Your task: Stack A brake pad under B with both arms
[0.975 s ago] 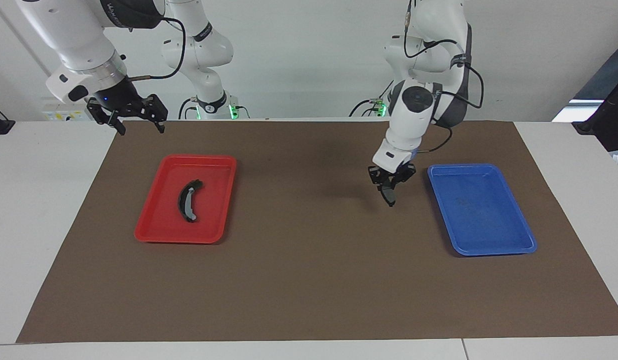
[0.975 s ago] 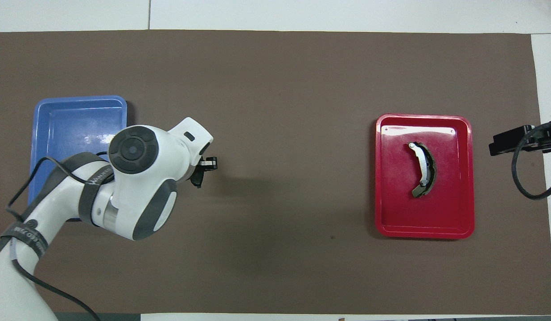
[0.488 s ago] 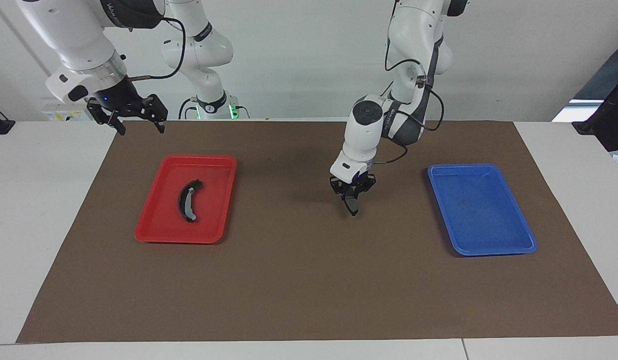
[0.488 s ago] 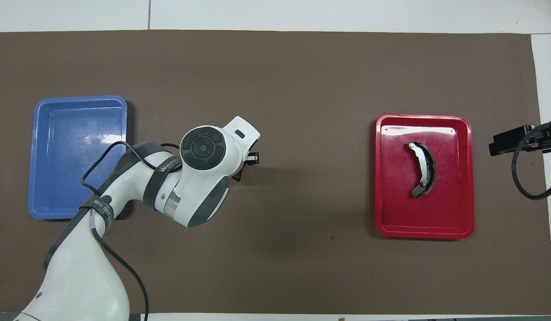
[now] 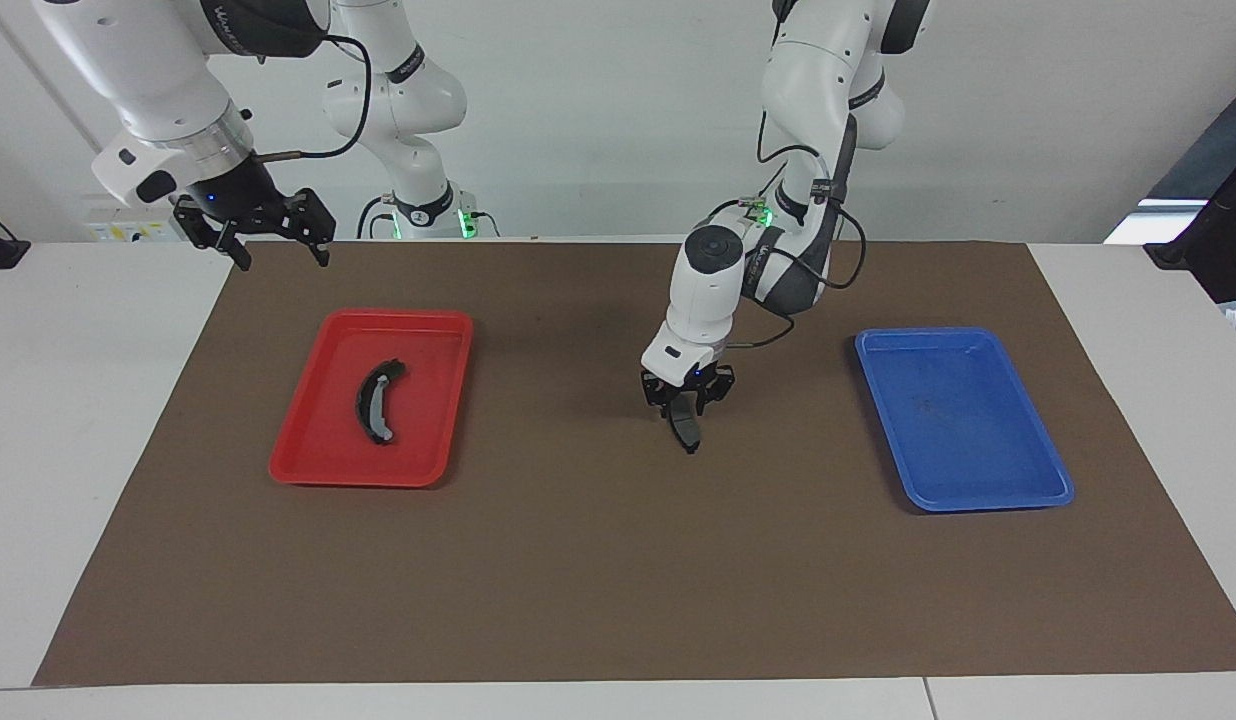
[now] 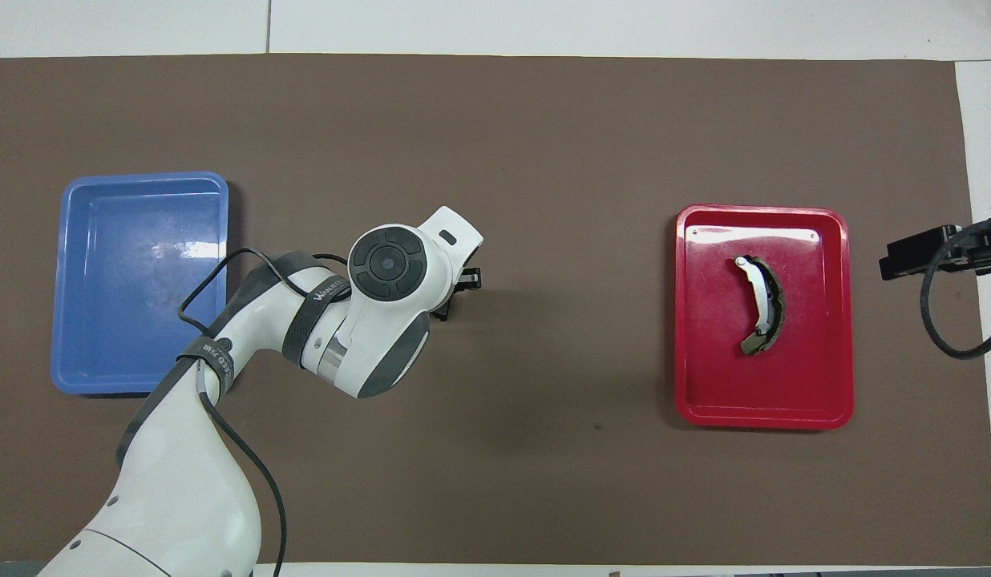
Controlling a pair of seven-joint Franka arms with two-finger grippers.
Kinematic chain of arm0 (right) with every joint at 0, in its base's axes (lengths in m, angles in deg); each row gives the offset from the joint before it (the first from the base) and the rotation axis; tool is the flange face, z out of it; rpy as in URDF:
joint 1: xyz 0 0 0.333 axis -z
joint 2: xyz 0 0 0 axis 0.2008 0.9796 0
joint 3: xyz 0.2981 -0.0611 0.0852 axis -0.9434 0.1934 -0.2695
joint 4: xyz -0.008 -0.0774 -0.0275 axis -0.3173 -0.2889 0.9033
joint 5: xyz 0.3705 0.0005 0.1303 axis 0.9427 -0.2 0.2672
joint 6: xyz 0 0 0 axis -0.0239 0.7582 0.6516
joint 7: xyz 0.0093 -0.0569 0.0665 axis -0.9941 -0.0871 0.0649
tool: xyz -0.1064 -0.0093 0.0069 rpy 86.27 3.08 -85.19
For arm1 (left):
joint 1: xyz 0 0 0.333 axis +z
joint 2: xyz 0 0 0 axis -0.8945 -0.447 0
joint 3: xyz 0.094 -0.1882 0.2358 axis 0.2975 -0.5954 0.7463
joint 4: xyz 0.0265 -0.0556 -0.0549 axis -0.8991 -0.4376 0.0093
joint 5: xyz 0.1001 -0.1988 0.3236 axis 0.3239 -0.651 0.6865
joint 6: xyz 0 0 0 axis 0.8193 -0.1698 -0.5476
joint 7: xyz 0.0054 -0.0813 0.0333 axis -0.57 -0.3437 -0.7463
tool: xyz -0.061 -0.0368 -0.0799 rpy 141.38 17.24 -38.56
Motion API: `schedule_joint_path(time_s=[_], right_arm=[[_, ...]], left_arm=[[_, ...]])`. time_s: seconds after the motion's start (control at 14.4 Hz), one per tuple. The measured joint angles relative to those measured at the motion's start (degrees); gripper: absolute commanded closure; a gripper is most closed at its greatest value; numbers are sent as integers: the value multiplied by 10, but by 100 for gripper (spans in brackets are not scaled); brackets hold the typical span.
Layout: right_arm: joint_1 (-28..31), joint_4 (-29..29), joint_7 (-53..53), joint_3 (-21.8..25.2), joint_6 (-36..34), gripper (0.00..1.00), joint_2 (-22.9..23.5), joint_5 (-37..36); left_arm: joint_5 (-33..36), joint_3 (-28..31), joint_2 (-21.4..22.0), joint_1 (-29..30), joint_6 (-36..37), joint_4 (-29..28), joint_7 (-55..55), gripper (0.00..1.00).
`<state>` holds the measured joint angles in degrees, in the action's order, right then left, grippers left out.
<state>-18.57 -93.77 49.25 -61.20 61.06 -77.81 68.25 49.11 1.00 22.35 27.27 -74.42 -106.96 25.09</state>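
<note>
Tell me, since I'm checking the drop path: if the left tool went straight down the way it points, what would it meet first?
The left tool, opening over the A brake pad, points down at brown mat between the trays. The tool would likely meet the pad first; nothing else shows below it, though its height is unclear.

Little lettering is showing. A dark band around the left arm (image 6: 303, 320) is carrying white letters that seem to begin "WALKER"; the rest is not legible. A second band lower on the same arm, near its elbow (image 6: 211, 353), is bearing small white characters too small to make out. The right arm (image 5: 248, 20) is wearing a similar band, partly readable as "WALKER".
</note>
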Motion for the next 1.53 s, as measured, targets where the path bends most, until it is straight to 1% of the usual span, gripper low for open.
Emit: schedule_joint_path(time_s=[0.21,0.42,0.56,0.63,0.7,0.77,0.91,0.98,1.11,1.32,1.39,1.53], right_arm=[[0,0,0,0,0,0,0,0],[0,0,0,0,0,0,0,0],[0,-2,0,0,2,0,-1,0],[-1,-12,0,0,13,0,-2,0],[-4,-34,0,0,40,0,-5,1],[-6,-71,0,-1,78,0,-10,1],[-12,-163,0,-1,170,0,-13,1],[-16,-208,0,-1,219,0,-9,1],[-22,-276,0,-1,312,0,14,1],[-24,-339,0,-1,434,1,58,1],[-24,-351,0,-1,455,3,68,1],[-23,-358,0,0,472,6,81,1]], left_arm=[[0,3,0,0,0,0,0,1],[0,13,4,8,0,1,0,1],[0,16,21,36,5,2,16,1],[0,17,34,55,20,2,40,1],[1,18,50,76,40,3,69,1],[1,19,66,99,62,3,102,1],[1,20,97,146,100,3,165,1],[1,21,109,169,113,4,195,1],[1,22,129,214,128,4,251,1],[1,22,156,275,169,15,319,1],[1,23,163,295,190,27,337,1],[0,23,171,326,252,67,368,1]])
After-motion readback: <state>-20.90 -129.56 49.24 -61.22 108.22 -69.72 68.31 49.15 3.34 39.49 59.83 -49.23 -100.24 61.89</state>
